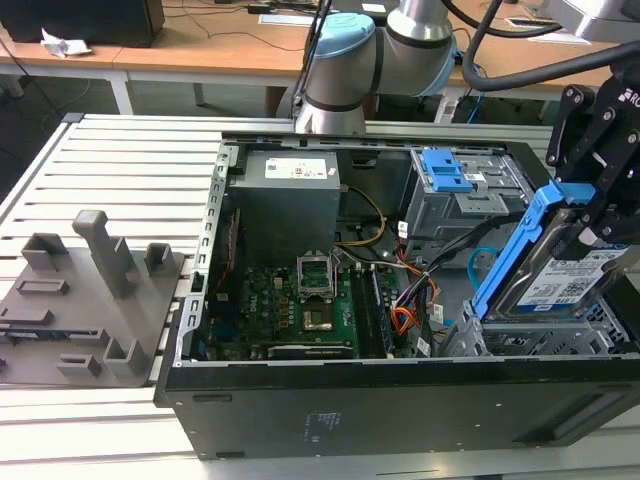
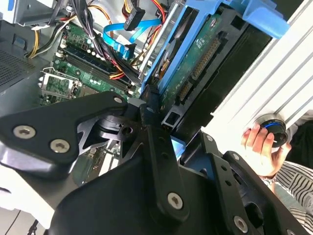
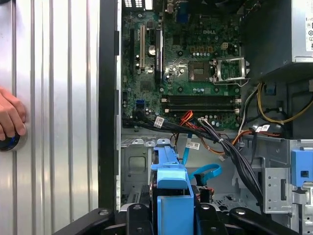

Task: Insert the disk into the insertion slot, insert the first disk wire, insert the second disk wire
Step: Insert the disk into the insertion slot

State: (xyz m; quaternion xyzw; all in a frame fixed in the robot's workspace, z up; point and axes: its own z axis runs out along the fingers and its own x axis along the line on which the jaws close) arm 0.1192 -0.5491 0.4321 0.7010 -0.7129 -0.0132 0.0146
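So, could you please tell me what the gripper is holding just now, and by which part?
The gripper holds the disk, tilted, by the upper end of its blue carrier.

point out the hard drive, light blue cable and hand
hard drive (image 1: 570, 275), exterior view, its white label
light blue cable (image 3: 211, 169), first wrist view, bend of its loop
hand (image 3: 10, 115), first wrist view, the knuckles

Your flat silver hard drive (image 1: 560, 278) in its bright blue plastic carrier stands steeply tilted above the light-grey perforated sheet-metal bay (image 1: 520, 342); the smooth light-blue cable (image 3: 205, 172) loops nearby, seemingly unplugged.
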